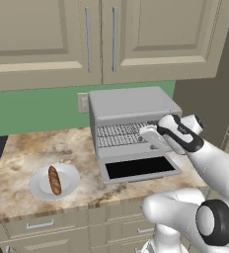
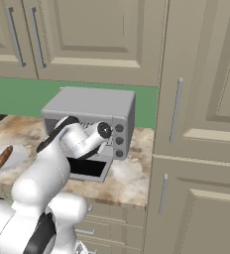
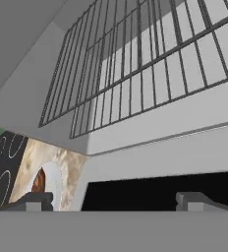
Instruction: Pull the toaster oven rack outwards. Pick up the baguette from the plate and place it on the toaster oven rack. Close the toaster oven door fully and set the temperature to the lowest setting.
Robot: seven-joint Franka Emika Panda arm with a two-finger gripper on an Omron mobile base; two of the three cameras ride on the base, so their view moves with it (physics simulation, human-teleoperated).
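There is one toaster oven [image 1: 131, 106] standing at the back edge of the counter [image 1: 47, 148]. It has one door [image 1: 138, 168], folded down flat toward the front edge of the counter, and two wire racks [image 1: 119, 134] inside the opening. On the right front of the oven I count three dark knobs [image 2: 119, 140], one under another. Near the front edge of the counter, to the left of the oven, lies one plate [image 1: 37, 185], and on it one baguette [image 1: 54, 180]. Above the counter the left base view shows two upper cabinet doors [image 1: 42, 39], each with one long handle [image 1: 88, 39]. One robot arm [image 1: 210, 163] reaches to the oven.
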